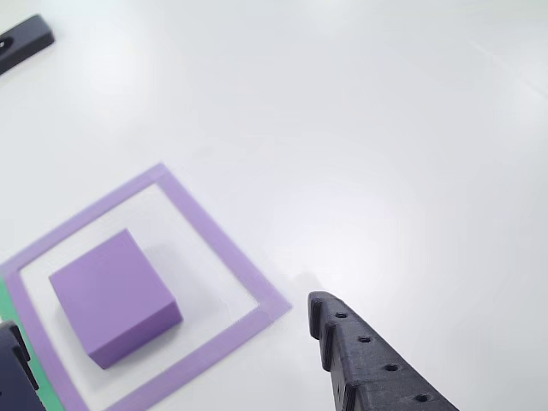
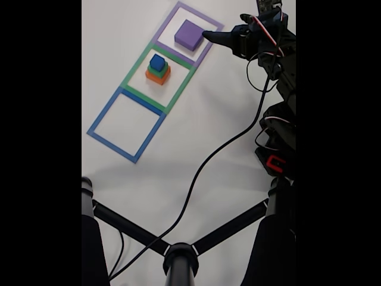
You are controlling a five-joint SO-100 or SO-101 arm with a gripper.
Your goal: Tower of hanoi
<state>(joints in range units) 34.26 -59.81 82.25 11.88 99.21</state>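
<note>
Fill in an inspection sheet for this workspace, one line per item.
Surface: white table with three tape squares, purple, green and blue.
Job's things: purple block inside the purple square; orange block, green block and blue cube stacked inside the green square; blue square empty.
Clutter: nothing seen.
End effector: beside the purple block, holding nothing; open or shut cannot be told.
Cables: black cable trails across the table.
Surroundings: black stand legs at the bottom.

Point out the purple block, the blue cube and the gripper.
purple block point(image 1: 103, 287): other view, on its top face.
blue cube point(image 2: 157, 62): fixed view, on its top face, atop the stack in the green tape square.
gripper point(image 2: 208, 36): fixed view, at its fingertips beside the purple block.
</note>
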